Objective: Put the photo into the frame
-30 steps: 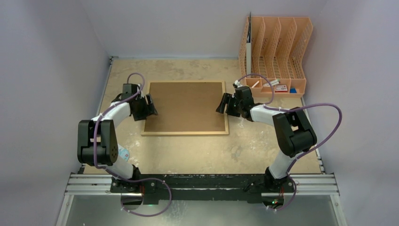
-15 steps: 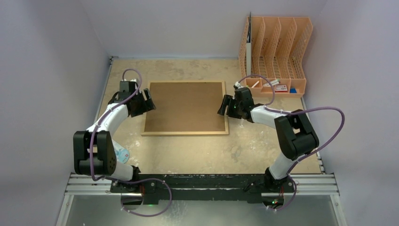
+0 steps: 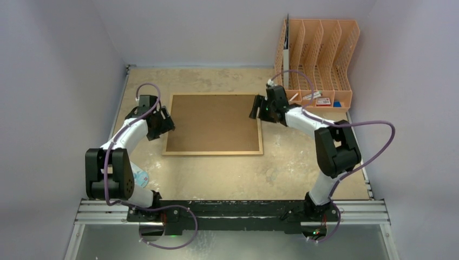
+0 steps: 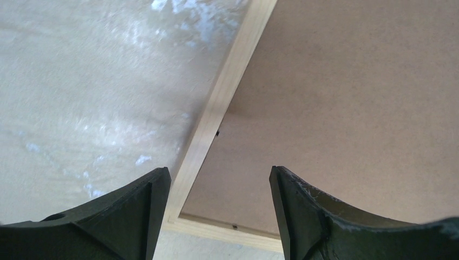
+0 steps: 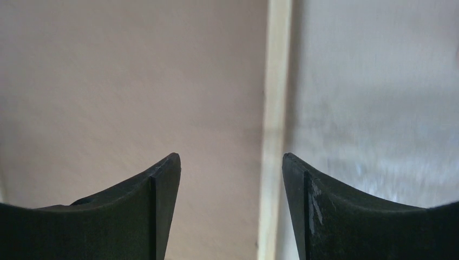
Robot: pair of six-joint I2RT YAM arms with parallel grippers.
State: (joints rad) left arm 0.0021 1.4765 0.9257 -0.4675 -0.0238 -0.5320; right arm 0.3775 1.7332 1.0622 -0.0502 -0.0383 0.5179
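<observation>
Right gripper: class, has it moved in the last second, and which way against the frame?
Yes. The right gripper has moved along the frame's right edge toward its far corner; the frame itself lies where it was.

Item inspected: the frame (image 3: 214, 123). It lies flat on the table (image 3: 216, 173), back side up, with a brown fibreboard panel set inside a thin light-wood border. Long edges run left to right, square to the table. In my left wrist view, small dark specks sit along the border's inner edge, possibly retaining tabs; too small to confirm.
</observation>
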